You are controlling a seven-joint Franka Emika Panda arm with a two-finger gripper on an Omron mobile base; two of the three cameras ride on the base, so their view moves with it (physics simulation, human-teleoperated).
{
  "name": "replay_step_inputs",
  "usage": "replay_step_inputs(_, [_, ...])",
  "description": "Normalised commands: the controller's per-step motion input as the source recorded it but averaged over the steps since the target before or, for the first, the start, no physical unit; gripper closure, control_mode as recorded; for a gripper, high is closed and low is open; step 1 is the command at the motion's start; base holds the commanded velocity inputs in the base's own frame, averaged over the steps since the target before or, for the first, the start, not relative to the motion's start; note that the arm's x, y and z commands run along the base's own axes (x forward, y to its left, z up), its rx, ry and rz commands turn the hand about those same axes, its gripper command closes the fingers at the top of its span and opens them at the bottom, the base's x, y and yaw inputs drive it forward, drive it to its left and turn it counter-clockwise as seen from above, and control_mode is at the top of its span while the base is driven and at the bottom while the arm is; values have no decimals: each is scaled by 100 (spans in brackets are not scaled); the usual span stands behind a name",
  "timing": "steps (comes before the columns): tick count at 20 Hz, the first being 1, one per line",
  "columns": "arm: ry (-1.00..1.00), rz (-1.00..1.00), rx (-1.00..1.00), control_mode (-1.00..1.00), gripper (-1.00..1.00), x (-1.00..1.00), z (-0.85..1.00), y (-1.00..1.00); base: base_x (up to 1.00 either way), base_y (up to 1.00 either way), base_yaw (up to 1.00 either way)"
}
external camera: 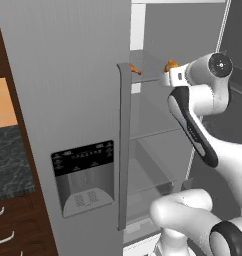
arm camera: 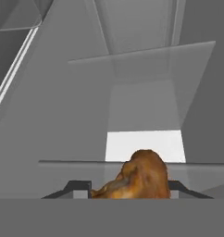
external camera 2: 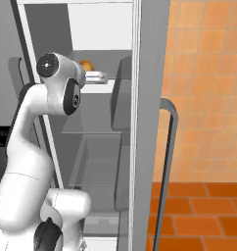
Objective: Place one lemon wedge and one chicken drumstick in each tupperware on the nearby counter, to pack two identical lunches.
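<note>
The arm reaches into the open fridge [external camera: 153, 150] at upper-shelf height, and the tool [arm camera: 130, 190] pinches a chicken drumstick [arm camera: 139, 178] between its fingertips, presumably to carry it out to a tupperware on the worktop [external camera: 10, 160]. The hand view shows the grip at close range. The left base view shows a second drumstick [external camera: 135, 70] lying on the shelf [external camera: 148, 79] beside the door edge.
</note>
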Motion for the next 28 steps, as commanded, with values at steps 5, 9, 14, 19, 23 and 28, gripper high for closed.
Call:
replay_step_inputs(5, [-2, 4, -4, -100, 100, -100, -34, 19, 0, 0, 0])
replay_step_inputs(9, [0, 4, -4, -100, 100, -100, -40, 13, 0, 0, 0])
replay_step_inputs(14, [-2, 1, -2, 100, 100, -40, -21, 1, -60, 9, 2])
replay_step_inputs(19, [0, 0, 0, 100, 100, 0, 0, 0, -81, 92, 5])
replay_step_inputs(23, [0, 0, 0, 100, 100, 0, 0, 0, -47, 100, 9])
replay_step_inputs(28, [0, 0, 0, 100, 100, 0, 0, 0, -3, 100, 9])
